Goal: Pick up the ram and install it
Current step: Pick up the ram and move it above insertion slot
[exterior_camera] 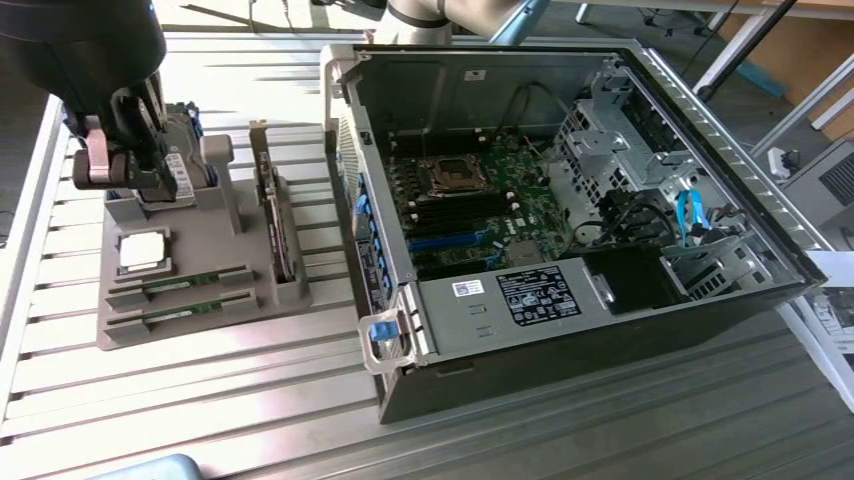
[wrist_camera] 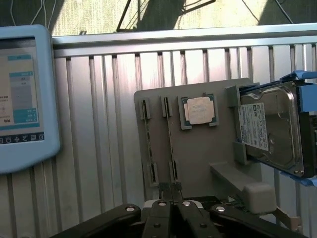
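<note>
Green ram [exterior_camera: 180, 284] lies slotted in the grey tray [exterior_camera: 200, 335] beside an identical stick [exterior_camera: 180, 316], near the tabletop [exterior_camera: 200, 400] edge at the exterior view's left. The end effector [wrist_camera: 171, 199] is clenched above the tray, clear of the ram.

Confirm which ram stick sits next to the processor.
The ram in the slot bordering the processor; the other ram lies one slot further out.

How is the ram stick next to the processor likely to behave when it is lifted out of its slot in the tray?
The ram stick looks thin and small, so it is probably light and fairly stiff. It stands on edge in the grey tray, so it may tip once freed. Its narrow edge offers little grip and could slip.
</note>
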Controlling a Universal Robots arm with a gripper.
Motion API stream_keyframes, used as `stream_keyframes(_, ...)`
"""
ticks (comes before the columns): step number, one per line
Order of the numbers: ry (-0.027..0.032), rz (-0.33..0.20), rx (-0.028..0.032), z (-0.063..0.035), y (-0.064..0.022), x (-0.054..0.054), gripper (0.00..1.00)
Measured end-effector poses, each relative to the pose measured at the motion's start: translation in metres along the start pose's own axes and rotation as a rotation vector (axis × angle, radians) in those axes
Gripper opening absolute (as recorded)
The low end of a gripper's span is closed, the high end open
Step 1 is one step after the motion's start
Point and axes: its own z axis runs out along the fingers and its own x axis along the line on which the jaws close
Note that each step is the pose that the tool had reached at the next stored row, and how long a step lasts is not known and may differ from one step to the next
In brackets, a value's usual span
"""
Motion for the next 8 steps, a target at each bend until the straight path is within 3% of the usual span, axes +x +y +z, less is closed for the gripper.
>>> stream_keyframes(4, 0.0, 0.0, 0.0, 0.0, 0.0, 0.0, 0.11)
stream_keyframes(7, 0.0, 0.0, 0.0, 0.0, 0.0, 0.0, 0.29)
stream_keyframes(8, 0.0, 0.0, 0.0, 0.0, 0.0, 0.0, 0.29)
